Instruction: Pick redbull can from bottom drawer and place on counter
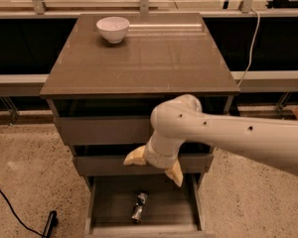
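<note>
The redbull can (pixel 139 207) lies on its side in the middle of the open bottom drawer (pixel 107 209). My gripper (pixel 155 165) hangs in front of the middle drawer, just above the open drawer and a little above and right of the can. Its two cream fingers (pixel 134 157) are spread apart and hold nothing. The white arm reaches in from the right. The counter (pixel 149 63) tops the cabinet.
A white bowl (pixel 112 29) stands at the back left of the counter. The top drawer (pixel 99 130) and middle drawer (pixel 104 165) sit slightly ajar. A black cable and a dark object (pixel 50 222) lie on the speckled floor at the left.
</note>
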{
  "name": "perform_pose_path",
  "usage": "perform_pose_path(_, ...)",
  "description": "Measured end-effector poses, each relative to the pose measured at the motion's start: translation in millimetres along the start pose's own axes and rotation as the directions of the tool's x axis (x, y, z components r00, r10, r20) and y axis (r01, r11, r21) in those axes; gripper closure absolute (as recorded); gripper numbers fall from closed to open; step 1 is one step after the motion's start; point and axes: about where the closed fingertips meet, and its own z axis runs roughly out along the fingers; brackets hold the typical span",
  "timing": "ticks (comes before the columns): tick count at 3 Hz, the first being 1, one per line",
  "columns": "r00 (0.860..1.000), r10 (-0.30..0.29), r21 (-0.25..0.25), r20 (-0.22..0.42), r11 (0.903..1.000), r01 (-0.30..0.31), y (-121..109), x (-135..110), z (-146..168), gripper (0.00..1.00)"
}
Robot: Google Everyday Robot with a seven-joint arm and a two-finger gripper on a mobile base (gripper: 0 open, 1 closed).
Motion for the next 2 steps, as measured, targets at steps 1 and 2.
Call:
perform_pose_path(1,0.995,-0.101,-0.010,-0.024,0.9949,0.101,3.0,-4.4,40.2,0.00)
perform_pose_path(2,0.995,-0.101,-0.010,-0.024,0.9949,0.101,2.9,-4.4,40.2,0.00)
